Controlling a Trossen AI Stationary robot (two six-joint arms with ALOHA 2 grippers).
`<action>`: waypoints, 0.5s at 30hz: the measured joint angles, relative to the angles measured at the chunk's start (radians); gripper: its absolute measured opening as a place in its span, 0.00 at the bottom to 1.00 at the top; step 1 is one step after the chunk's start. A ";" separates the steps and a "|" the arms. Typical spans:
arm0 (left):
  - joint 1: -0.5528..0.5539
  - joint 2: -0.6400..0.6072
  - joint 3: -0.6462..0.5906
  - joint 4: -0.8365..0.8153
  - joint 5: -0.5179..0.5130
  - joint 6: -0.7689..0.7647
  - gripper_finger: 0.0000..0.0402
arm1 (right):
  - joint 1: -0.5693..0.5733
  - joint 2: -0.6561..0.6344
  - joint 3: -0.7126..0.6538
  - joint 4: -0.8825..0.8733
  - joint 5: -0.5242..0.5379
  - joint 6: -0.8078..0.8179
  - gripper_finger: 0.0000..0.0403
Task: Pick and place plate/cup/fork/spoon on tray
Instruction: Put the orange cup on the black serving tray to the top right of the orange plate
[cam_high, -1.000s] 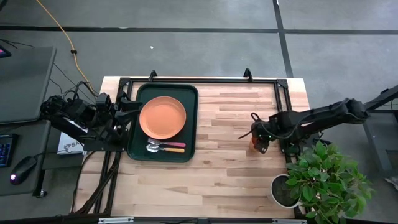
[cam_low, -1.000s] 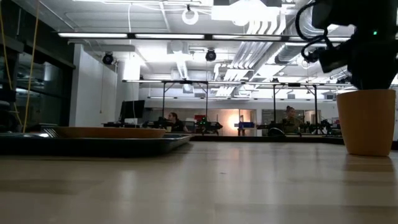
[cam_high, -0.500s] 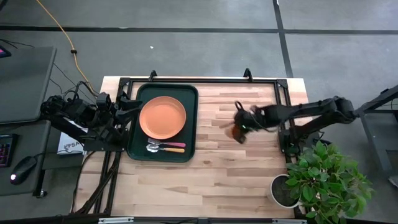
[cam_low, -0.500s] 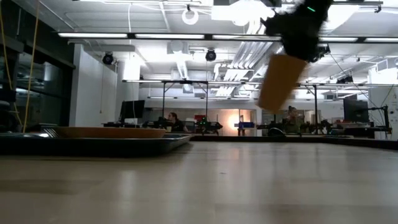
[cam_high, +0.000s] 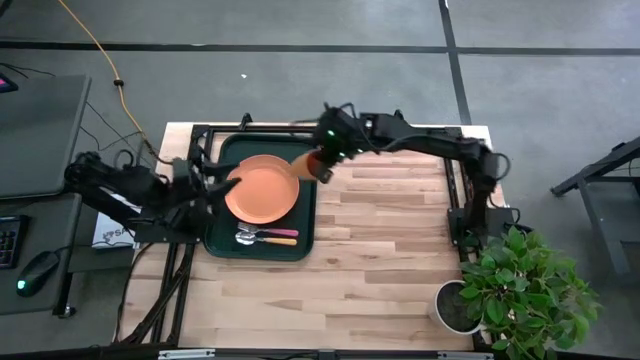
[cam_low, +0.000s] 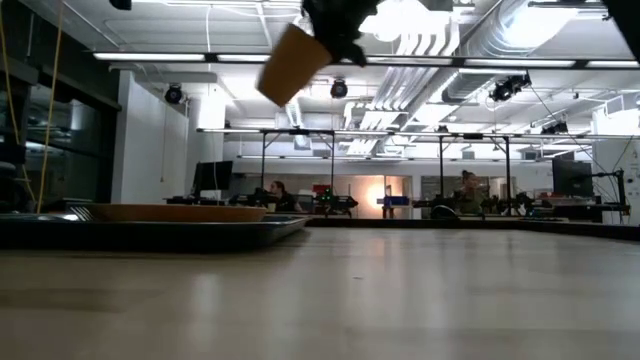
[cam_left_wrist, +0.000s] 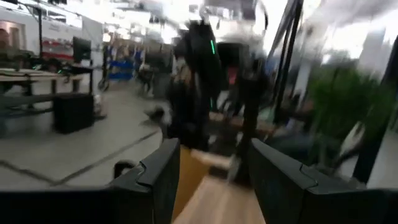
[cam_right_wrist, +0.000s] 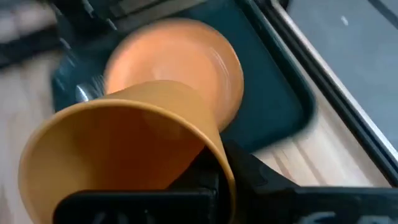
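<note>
The dark green tray (cam_high: 308, 215) lies at the table's far left. On it sit the orange plate (cam_high: 262, 188) and, nearer, the fork (cam_high: 283, 233) and spoon (cam_high: 278, 241) side by side. My right gripper (cam_high: 322, 163) hangs above the tray's far right corner, shut on the orange cup (cam_high: 306, 163), which shows tilted high up in the low view (cam_low: 288, 64). My left gripper (cam_high: 214, 181) waits open at the tray's left edge, its fingers (cam_left_wrist: 163, 177) holding nothing. My right gripper holds the cup at its rim (cam_right_wrist: 219, 176); one dark finger (cam_right_wrist: 249, 174) lies against the outer wall there, and the other shows inside the cup's mouth. The fingers slant down from the table's right side. The cup is lifted clear and tipped, its base (cam_right_wrist: 186, 93) pointing toward the plate.
A potted green plant (cam_high: 510, 290) stands at the near right corner. Black frame rails (cam_high: 330, 127) run along the table's far edge and sides. Bare wood (cam_high: 390, 230) spreads to the right of the tray. People sit in the room far behind.
My right gripper has taken the cup off the table at the right, raised it high and swung it fast toward the table's left and far edge, to above the tray's far right corner. The cup, upright on the table before, now hangs tipped in the air.
</note>
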 joint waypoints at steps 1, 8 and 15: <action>0.000 0.011 0.000 -0.017 -0.009 0.001 0.43 | -0.006 0.034 0.049 0.003 -0.012 -0.008 0.00; 0.000 0.036 0.000 0.073 -0.023 -0.013 0.43 | -0.071 0.312 0.347 -0.002 0.016 -0.064 0.00; 0.000 0.036 0.000 0.218 -0.024 -0.025 0.43 | -0.147 0.445 0.319 0.242 0.007 -0.030 0.00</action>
